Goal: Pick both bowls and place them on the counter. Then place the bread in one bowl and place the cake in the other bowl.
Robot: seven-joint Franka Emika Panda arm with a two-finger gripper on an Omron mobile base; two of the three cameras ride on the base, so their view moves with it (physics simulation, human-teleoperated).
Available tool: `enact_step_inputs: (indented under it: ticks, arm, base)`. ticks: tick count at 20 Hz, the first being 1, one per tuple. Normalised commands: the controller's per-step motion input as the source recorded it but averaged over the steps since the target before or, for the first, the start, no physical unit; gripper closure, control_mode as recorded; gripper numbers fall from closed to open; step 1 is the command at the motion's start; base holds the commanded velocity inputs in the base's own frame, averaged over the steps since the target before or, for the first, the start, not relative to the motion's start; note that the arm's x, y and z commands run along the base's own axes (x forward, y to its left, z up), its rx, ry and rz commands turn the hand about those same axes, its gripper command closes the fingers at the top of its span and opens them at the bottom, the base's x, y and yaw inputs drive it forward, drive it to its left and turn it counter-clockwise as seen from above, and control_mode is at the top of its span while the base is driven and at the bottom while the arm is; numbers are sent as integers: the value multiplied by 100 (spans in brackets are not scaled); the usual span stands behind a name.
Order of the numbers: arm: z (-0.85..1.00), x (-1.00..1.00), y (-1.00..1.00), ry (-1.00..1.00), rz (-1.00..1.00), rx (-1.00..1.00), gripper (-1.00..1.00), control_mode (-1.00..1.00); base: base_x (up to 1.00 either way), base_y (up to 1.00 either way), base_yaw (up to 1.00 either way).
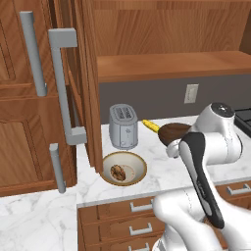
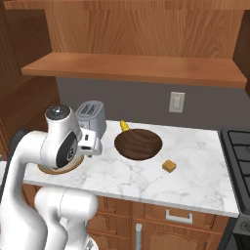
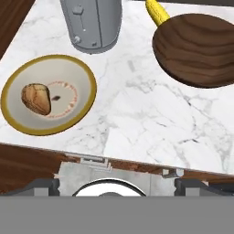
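The beige bowl [image 1: 135, 163] [image 3: 84, 80] sits on the counter [image 1: 164, 174] [image 3: 137, 114] near its left front corner, with the brown knobbly bread [image 1: 118, 172] [image 3: 36, 99] lying inside it. The dark wooden bowl [image 2: 138, 144] [image 3: 196, 50] stands on the counter further right and holds nothing. The small tan cake [image 2: 169, 166] lies on the marble to the right of that bowl. My gripper [image 2: 91, 143] [image 3: 116, 185] hovers above the counter's front between the two bowls, open and holding nothing. My arm hides most of the beige bowl [image 2: 59, 170] in the right base view.
A grey toaster [image 1: 122, 126] [image 2: 92, 115] stands behind the beige bowl, and a yellow cylinder [image 1: 151, 126] [image 3: 157, 13] lies by the wooden bowl's back edge. An open cabinet door [image 1: 86, 88] borders the counter's left end. A stove [image 2: 239, 146] adjoins on the right.
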Motion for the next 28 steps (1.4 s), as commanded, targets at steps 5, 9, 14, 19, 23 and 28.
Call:
enact_step_inputs:
  ticks: [5, 9, 14, 19, 23, 28]
  arm:
    - [29, -20, -60, 0, -12, 0, -100, -100]
    - [28, -8, -66, 0, -7, 0, -100, -100]
    - [2, -6, -63, -1, -1, 0, -100, -100]
    - [-20, 1, -63, -2, 1, 0, -100, -100]
    - [-32, 6, -59, 0, 3, 0, -100, -100]
    - [-27, 26, -61, 0, 2, 0, -100, -100]
  base:
    - [0, 0, 0]
    - [0, 0, 0]
    - [0, 0, 0]
    - [0, 0, 0]
    - [0, 0, 0]
    - [0, 0, 0]
